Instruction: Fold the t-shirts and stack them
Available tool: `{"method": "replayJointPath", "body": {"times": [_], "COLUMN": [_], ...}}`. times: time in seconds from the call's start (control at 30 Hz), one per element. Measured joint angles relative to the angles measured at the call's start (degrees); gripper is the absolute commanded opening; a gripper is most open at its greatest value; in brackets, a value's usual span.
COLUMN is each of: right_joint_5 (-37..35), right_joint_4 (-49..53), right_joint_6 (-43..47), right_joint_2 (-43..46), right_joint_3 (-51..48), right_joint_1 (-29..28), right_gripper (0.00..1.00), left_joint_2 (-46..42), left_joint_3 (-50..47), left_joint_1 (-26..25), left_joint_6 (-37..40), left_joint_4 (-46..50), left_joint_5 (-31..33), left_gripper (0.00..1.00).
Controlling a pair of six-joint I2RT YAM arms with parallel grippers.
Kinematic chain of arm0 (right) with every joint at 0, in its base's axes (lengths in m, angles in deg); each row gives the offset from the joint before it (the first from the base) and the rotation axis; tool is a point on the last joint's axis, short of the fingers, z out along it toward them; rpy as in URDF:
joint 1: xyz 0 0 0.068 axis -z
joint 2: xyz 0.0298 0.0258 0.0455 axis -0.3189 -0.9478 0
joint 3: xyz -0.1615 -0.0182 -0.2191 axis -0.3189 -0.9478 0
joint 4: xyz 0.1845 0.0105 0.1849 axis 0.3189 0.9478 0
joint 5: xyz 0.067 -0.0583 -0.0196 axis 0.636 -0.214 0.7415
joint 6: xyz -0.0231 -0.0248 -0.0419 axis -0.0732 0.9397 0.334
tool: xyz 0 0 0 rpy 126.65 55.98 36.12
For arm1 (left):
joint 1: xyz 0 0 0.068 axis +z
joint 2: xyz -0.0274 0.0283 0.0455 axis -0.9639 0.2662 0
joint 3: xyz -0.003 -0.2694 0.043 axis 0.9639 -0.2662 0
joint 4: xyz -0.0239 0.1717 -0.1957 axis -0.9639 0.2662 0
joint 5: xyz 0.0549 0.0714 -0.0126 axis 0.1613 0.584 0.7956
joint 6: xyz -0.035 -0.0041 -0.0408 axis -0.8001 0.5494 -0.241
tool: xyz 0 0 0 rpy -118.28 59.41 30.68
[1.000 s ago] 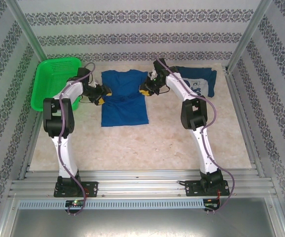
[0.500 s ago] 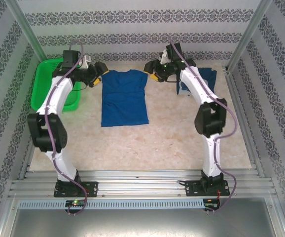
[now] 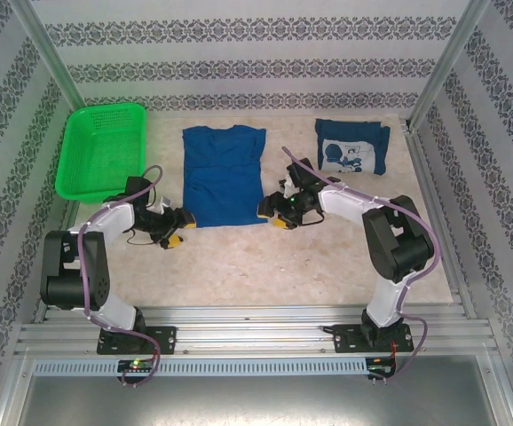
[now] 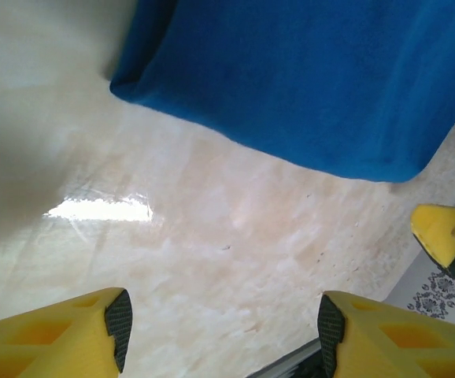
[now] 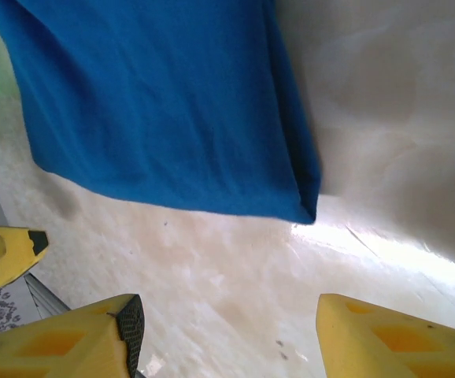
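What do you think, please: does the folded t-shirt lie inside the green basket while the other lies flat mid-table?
Not inside the green basket: the top view shows the folded t-shirt on the table, far right. The other t-shirt does lie flat mid-table.

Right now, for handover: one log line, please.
left gripper open | right gripper open | spread t-shirt unheld, between them | folded t-shirt far right

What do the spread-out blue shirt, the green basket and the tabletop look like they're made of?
Blue shirt: soft matte fabric, probably cotton knit, with rounded folded edges. Green basket: moulded plastic, judging by its perforated mesh walls. Tabletop: smooth, marble-patterned, stone or laminate; it reflects glare.
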Motion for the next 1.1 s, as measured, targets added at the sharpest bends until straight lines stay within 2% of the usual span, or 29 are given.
{"method": "replayJointPath", "body": {"times": [0.2, 0.43, 0.93, 1.1], "right_joint_5": [0.0, -0.1, 0.0, 0.0], "right_joint_4": [-5.8, -7.0, -2.9, -1.5], "right_joint_6": [-2.0, -3.3, -4.7, -4.9], "right_joint_2": [-3.8, -6.3, -8.8, -9.4], "right_joint_3": [0.1, 0.4, 4.3, 5.5], "right_joint_1": [-0.8, -0.9, -1.0, -1.0], "right_gripper": [0.60, 0.59, 0.56, 0.55], "left_joint_2": [0.7, 6.7, 8.0, 11.3], "left_joint_3": [-1.0, -1.6, -1.5, 2.7], "left_joint_1": [0.3, 0.3, 1.0, 0.4], "left_joint_6": [-1.7, -3.8, -9.4, -9.9], "left_joint_4": [-7.3, -13.1, -14.9, -14.5], "left_joint_5": [0.7, 2.2, 1.4, 2.0], "left_gripper": [0.63, 0.60, 0.56, 0.52]}}
